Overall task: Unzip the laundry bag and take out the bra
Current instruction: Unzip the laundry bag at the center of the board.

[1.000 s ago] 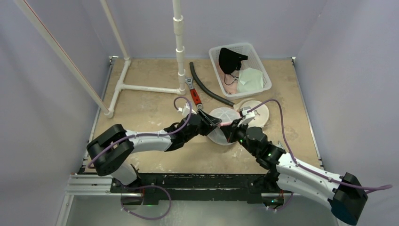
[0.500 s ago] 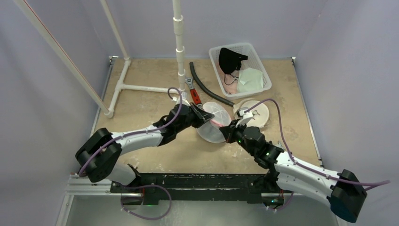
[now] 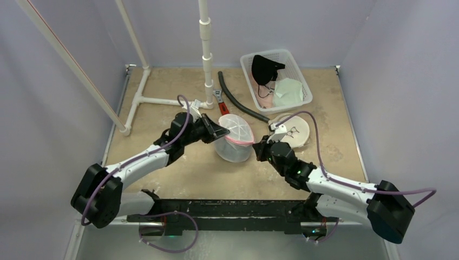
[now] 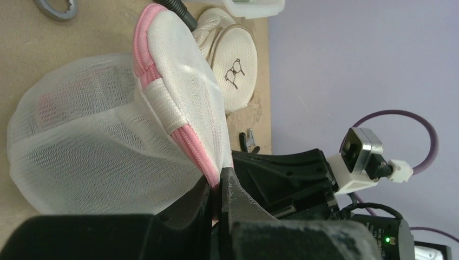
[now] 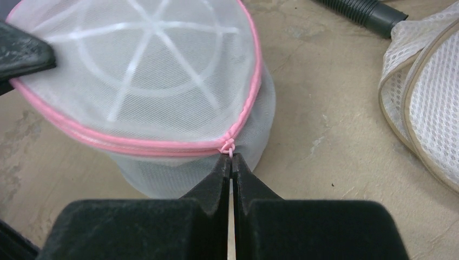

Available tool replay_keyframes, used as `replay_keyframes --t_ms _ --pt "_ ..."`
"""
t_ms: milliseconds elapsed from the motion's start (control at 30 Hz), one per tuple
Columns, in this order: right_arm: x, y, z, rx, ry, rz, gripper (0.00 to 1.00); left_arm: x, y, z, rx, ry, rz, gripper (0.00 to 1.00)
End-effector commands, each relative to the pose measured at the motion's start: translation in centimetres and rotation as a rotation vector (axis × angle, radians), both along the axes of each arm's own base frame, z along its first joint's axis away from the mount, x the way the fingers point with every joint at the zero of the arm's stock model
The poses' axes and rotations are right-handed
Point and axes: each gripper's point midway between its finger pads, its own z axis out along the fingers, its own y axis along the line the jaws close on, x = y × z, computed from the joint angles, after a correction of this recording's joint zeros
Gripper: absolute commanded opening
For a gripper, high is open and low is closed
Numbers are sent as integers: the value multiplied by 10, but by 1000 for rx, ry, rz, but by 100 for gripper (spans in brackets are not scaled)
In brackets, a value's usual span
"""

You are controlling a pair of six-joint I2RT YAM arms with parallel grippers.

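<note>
Left hand & the laundry bag (image 3: 234,142) have shifted left and a bit toward the far side vs 1 s ago; bag now stands taller, lid tilted up. It sits on the tabletop (image 3: 178,173) between the two arms, near the middle. Left hand (image 3: 221,131) is clenched on the bag's pink zip seam (image 4: 187,142) at the lid's left edge, fingers (image 4: 238,197) closed tight on the fabric. Right hand (image 3: 257,149) is pinched closed on the small pink zip pull (image 5: 229,146) at the lid's right side, w/ its tips touching the bag wall. Zip looks closed along the visible front. Faint pinkish patch (image 4: 70,100) shows thru the mesh; can't tell if that's the bra. Beige mesh bag (image 3: 296,131) lies just right of the right hand, white basket (image 3: 305,102) w/ clothes beyond it.
</note>
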Motion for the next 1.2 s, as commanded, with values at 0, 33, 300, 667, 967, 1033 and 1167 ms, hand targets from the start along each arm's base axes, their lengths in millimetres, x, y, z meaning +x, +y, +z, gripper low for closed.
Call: replay_keyframes --t_ms 0,33,300,667,967,1033,1167 --pt "21 -11 18 34 -46 -152 0 -4 13 17 60 -83 -82 0" --pt "22 -15 17 33 -45 -174 0 -3 16 18 87 -94 -96 0" --pt "7 -16 46 114 -160 -80 0 23 12 39 148 -198 -112 46" --pt "-1 -14 45 106 -152 -47 0 -9 29 73 67 -100 135 71" --pt "-3 -14 42 106 -151 -34 0 -58 -54 54 -76 59 180 74" --pt "-4 -12 43 106 -152 -28 0 -51 -64 53 -67 63 192 74" --pt "-4 -10 44 104 -151 -16 0 -34 -74 48 -42 66 246 79"
